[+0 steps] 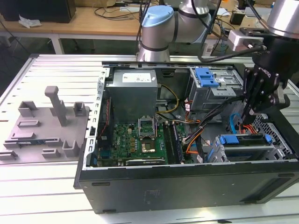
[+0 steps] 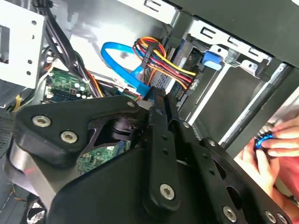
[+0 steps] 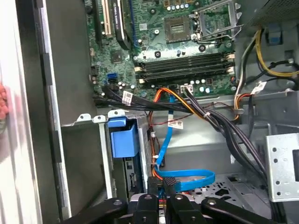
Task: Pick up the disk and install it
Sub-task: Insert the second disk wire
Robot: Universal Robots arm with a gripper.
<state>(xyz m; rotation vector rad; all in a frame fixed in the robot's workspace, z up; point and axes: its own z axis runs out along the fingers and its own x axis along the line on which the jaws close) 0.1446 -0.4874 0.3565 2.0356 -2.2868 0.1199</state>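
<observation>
I see tool over the case's drive corner | disk seated just below it, long axis crosswise | grip: cannot tell

Gripper: black linkage, fingertips drawn together beside the blue cable's plug.
Blue cable: loops just beyond the fingertips.
Coloured wire bundle: past the fingertips, entering the drive bay.
Person's hand: outside the case, pinching something blue.
</observation>
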